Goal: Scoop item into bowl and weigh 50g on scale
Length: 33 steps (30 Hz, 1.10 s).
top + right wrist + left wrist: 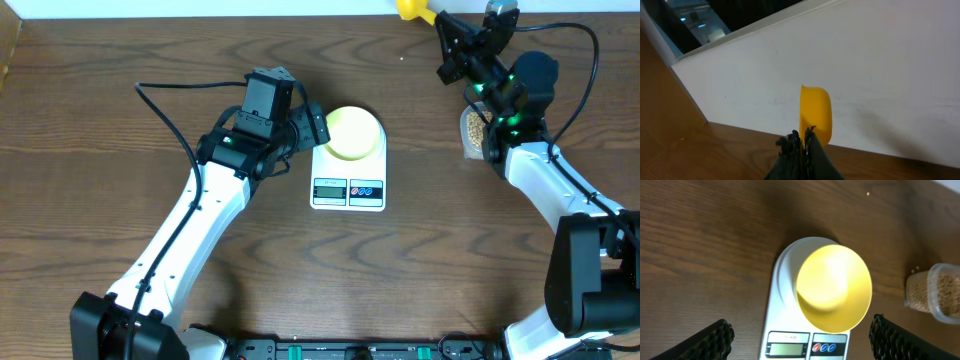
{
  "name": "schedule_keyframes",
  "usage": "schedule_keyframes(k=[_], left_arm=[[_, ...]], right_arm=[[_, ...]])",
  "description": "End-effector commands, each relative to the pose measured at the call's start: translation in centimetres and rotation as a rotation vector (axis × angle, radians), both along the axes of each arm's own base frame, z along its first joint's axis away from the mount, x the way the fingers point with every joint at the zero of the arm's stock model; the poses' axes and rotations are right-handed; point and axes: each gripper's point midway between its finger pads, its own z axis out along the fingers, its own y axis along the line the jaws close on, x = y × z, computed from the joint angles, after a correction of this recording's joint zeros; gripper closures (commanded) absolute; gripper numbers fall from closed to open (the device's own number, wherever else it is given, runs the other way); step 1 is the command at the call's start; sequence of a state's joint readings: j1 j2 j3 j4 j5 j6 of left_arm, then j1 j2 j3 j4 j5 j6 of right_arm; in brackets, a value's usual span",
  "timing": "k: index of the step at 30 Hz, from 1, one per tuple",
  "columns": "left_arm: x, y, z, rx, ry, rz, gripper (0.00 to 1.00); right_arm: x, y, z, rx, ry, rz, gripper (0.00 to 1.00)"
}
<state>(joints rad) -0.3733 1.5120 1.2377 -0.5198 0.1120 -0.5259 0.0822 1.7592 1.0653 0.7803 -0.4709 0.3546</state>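
The pale yellow bowl (352, 132) stands on the far half of the white scale (348, 192); in the left wrist view the bowl (834, 290) looks empty and the scale's display (787, 349) faces me. My left gripper (312, 128) is open just left of the bowl, touching nothing. My right gripper (440, 38) is shut on the handle of the bright yellow scoop (412, 9) at the table's far edge; the scoop's cup (815, 115) shows edge-on. The beans (935, 291) fill a clear tub (473, 130) partly hidden under the right arm.
A white wall (865, 75) runs along the far edge of the wooden table (120, 120), right behind the scoop. One loose bean (868, 194) lies beyond the scale. The right arm's cable (585, 70) loops above the tub.
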Motion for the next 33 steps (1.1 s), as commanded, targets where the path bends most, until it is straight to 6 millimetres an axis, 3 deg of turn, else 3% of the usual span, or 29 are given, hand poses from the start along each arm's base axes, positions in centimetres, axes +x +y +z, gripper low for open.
schedule_keyframes(k=[1, 7, 20, 33], left_arm=[[-0.1, 0.5, 0.3, 0.053, -0.022, -0.036, 0.11], [-0.3, 0.6, 0.1, 0.080, -0.021, -0.067, 0.11], [-1.6, 1.1, -0.9, 0.288, -0.047, -0.340, 0.11], [-1.7, 1.1, -1.0, 0.288, -0.043, -0.340, 0.11]], right_arm=[[0.4, -0.6, 0.7, -0.011, -0.021, -0.029, 0.99], [0.4, -0.7, 0.6, -0.012, -0.014, -0.029, 0.99], [0.4, -0.7, 0.6, -0.014, -0.019, -0.028, 0.99], [0.3, -0.7, 0.7, -0.007, -0.016, -0.020, 0.99]])
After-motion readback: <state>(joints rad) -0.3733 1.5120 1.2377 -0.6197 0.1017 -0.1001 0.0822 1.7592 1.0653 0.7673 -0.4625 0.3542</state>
